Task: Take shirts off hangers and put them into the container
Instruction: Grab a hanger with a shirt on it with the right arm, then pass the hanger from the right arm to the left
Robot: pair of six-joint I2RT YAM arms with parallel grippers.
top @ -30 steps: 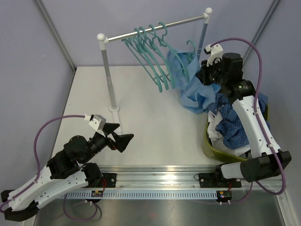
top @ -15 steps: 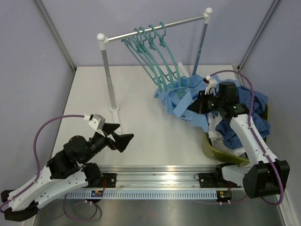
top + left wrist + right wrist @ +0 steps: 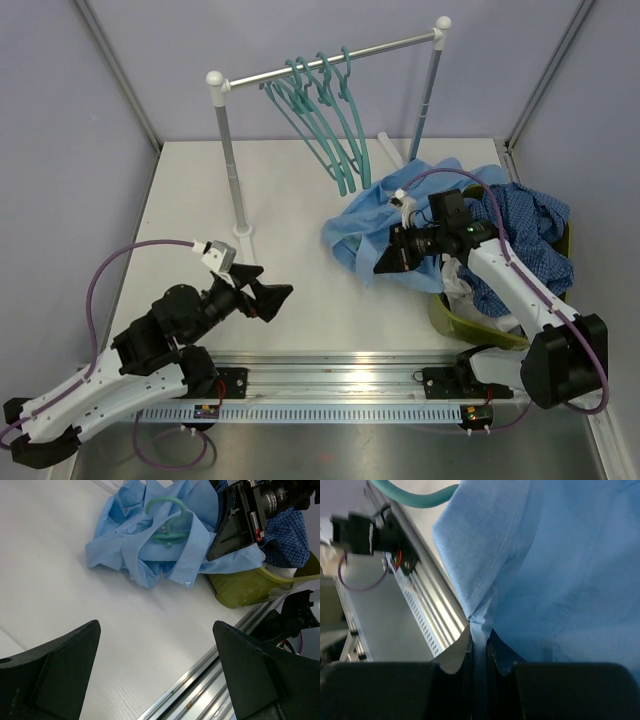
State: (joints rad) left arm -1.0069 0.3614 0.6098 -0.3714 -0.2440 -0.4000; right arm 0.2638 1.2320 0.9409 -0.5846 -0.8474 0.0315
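The right gripper (image 3: 479, 647) is clenched on a fold of the light blue shirt (image 3: 355, 222). The shirt hangs crumpled over the table (image 3: 200, 200) beside the container (image 3: 452, 318), with a teal hanger (image 3: 167, 522) half buried in it. The right arm hides much of the container. The left gripper (image 3: 262, 297) gapes wide, holding nothing, over bare tabletop.

Light blue shirt (image 3: 362, 222) crumpled, teal hanger (image 3: 167, 524) in its collar, 4 bare hangers (image 3: 332, 125) hanging, olive basket (image 3: 462, 322) holding checked shirt (image 3: 530, 228)

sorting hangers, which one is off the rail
The hanger inside the light blue shirt held over the table; the other four hang bare on the rail.
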